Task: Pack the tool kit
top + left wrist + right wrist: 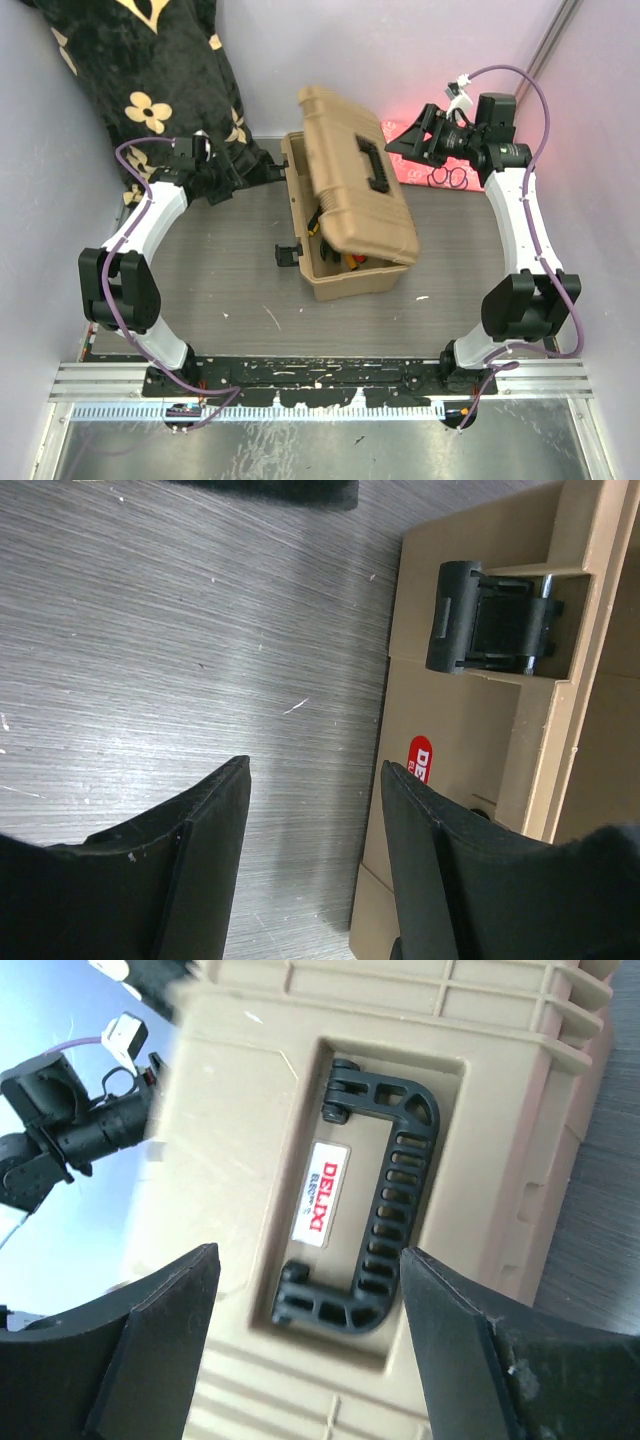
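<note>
We are seeing a tan hard-plastic rectangular toolbox (pixel 345 195) carrying a black ribbed plastic handle (pixel 376 166) and a white sticker (pixel 322 1195) lettered red. At the far left corner, a black plush blanket (pixel 150 70) is showing cream flowers over the grey brushed-grain tabletop (pixel 220 280).

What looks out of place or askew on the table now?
The toolbox lid is neither open nor shut: it hangs tilted over the box, its edges not lined up with it. Tools show in the gap on the left. A black latch sticks out unfastened from the box's side.

Tan toolbox (pixel 345 255), lid (pixel 355 175) half-raised, tools (pixel 340 258) inside
</note>
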Robot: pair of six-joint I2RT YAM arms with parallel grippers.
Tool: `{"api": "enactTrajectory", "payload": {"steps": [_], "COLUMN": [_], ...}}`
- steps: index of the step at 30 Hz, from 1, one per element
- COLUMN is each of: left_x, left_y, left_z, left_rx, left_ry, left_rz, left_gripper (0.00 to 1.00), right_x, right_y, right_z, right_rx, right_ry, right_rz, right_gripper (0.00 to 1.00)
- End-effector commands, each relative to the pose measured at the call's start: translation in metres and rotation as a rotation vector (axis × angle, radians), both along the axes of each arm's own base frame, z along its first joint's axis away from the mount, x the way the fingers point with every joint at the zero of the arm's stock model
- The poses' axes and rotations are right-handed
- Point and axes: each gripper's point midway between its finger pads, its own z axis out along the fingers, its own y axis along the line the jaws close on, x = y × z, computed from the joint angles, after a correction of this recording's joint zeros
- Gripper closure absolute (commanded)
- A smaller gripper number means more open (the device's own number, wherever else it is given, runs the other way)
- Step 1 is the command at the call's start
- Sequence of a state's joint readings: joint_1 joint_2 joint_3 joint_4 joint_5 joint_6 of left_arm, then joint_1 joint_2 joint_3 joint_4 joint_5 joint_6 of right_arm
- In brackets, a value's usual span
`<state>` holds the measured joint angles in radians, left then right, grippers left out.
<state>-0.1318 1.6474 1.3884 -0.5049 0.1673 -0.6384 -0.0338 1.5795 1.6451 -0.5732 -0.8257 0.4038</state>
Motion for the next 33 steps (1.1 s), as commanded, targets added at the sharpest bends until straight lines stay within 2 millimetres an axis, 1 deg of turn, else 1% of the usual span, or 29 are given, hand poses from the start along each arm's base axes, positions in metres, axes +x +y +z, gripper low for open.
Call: {"api": "enactTrajectory", "payload": {"steps": [1,4,6,7,9,12,14,17,18,23,26,28,30,33], "left_x": [0.01,0.009,0.008,0.008,0.011,0.018,0.023,0.029,0.031,0.038,0.038,0.038,0.037,0.037], "left_y": [-0.001,0.0,-0.003,-0.004,-0.008,-0.015,-0.021,-0.033,-0.037,-0.055,-0.062,-0.065,-0.066,-0.066], "left_z": [0.018,0.017,0.012,0.01,0.007,0.014,0.018,0.026,0.025,0.03,0.031,0.029,0.027,0.024], "left_rx": [0.003,0.004,-0.006,-0.014,-0.032,-0.065,-0.094,-0.139,-0.148,-0.161,-0.163,-0.164,-0.166,-0.166], "left_ry": [-0.079,-0.077,-0.063,-0.058,-0.051,-0.068,-0.081,-0.097,-0.095,-0.112,-0.114,-0.109,-0.104,-0.098], "left_rz": [0.005,0.003,-0.003,-0.004,-0.01,-0.018,-0.032,-0.055,-0.063,-0.105,-0.12,-0.125,-0.127,-0.128], "left_gripper": [0.44,0.44,0.44,0.44,0.44,0.44,0.43,0.43,0.43,0.43,0.43,0.43,0.43,0.43], "right_x": [-0.015,-0.019,-0.019,-0.019,-0.017,-0.014,-0.011,-0.005,-0.004,0.005,0.01,0.012,0.011,0.008], "right_y": [0.008,0.014,0.022,0.03,0.044,0.067,0.082,0.096,0.1,0.109,0.112,0.118,0.125,0.14], "right_z": [0.023,0.029,0.033,0.036,0.037,0.03,0.021,0.001,-0.006,-0.036,-0.053,-0.063,-0.069,-0.066], "right_rx": [0.0,-0.018,-0.052,-0.077,-0.138,-0.233,-0.289,-0.384,-0.41,-0.551,-0.636,-0.652,-0.645,-0.603], "right_ry": [-0.07,-0.087,-0.1,-0.116,-0.131,-0.145,-0.145,-0.135,-0.127,-0.098,-0.083,-0.069,-0.06,-0.068], "right_rz": [0.012,0.013,0.014,0.021,0.023,0.029,0.034,0.02,0.021,-0.004,-0.013,0.004,0.028,0.069], "right_gripper": [0.22,0.22,0.22,0.22,0.22,0.22,0.21,0.21,0.21,0.21,0.19,0.17,0.16,0.1]}}
